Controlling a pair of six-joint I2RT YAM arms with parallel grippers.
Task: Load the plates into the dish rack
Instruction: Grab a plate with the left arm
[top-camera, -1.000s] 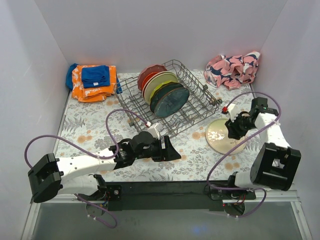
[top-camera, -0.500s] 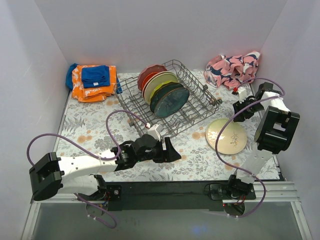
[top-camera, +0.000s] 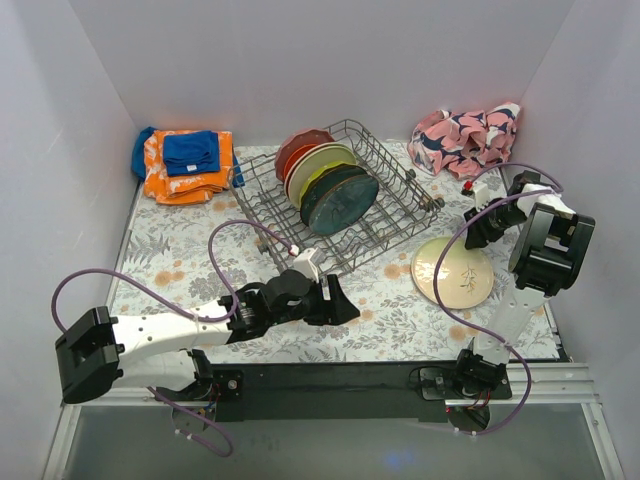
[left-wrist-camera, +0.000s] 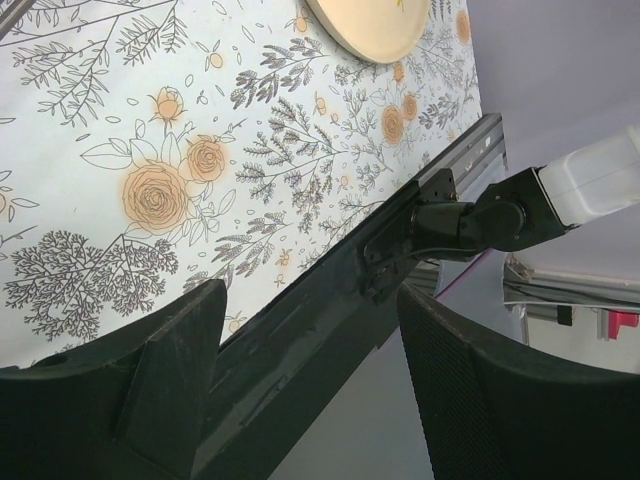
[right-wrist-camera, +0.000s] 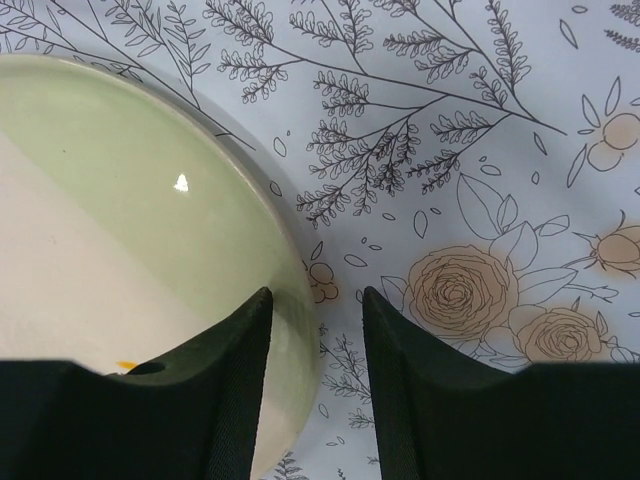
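Cream plate (top-camera: 453, 272) lies flat just right of the dish rack (top-camera: 405, 200), rim between the parted jaws of the right gripper (right-wrist-camera: 316, 310), left gripper (left-wrist-camera: 310, 295) open and empty: pickup in hand, next likely needs a pinch, lift, then upright slotting.

The table (top-camera: 200, 250) is covered with a pale sheet printed with grey twigs and orange roses, and walled in white on three sides. A grey wire dish rack (top-camera: 400, 215) stands on it from the centre out towards 12 o'clock, skewed so that its long side runs from 10 to 3. A cream plate (top-camera: 475, 275) with a twig mark lies flat at 4 o'clock, just beside the rack's near right corner but apart from it. A folded orange cloth (top-camera: 175, 182) sits at 10 o'clock — tucked into the far left corner. A crumpled pink patterned cloth (top-camera: 465, 138) lies at 2 o'clock, in the far right corner.
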